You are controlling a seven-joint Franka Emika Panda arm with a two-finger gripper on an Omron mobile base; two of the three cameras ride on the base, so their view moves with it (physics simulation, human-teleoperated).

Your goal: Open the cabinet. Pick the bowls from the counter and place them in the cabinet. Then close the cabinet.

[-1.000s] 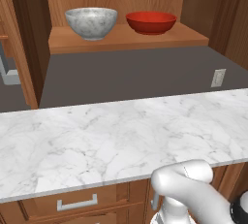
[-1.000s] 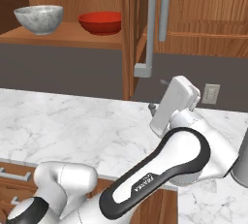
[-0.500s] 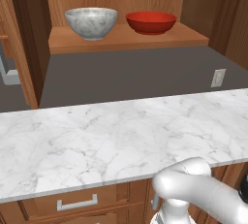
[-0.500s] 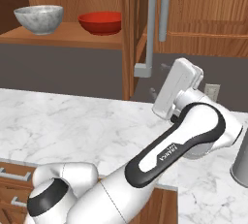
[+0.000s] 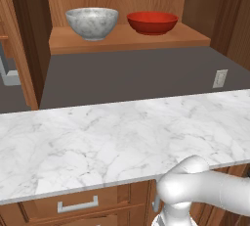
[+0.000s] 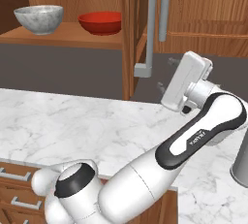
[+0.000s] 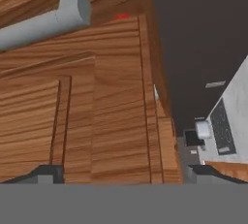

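Note:
The cabinet (image 5: 122,41) stands open. On its wooden shelf sit both bowls, apart from each other: the marbled grey bowl (image 5: 92,22) (image 6: 38,18) on the left and the red bowl (image 5: 152,22) (image 6: 100,22) on the right. The right door (image 6: 129,39) swings out edge-on, with its grey bar handle (image 6: 150,19) (image 7: 43,22) facing right. My gripper (image 6: 166,72) (image 7: 125,173) hangs open and empty above the counter (image 5: 97,151) (image 6: 72,126). It sits just right of that handle and faces the door's panelled face (image 7: 97,121).
The left cabinet door (image 5: 19,49) is swung open at the far left. A wall outlet (image 5: 220,78) sits on the dark backsplash. Drawers (image 5: 78,204) run under the counter edge. A grey cylinder (image 6: 240,165) stands on the counter at the far right.
My hand has risen and moved nearer the right door's handle as the forearm swung up. The bowls and doors have not moved.

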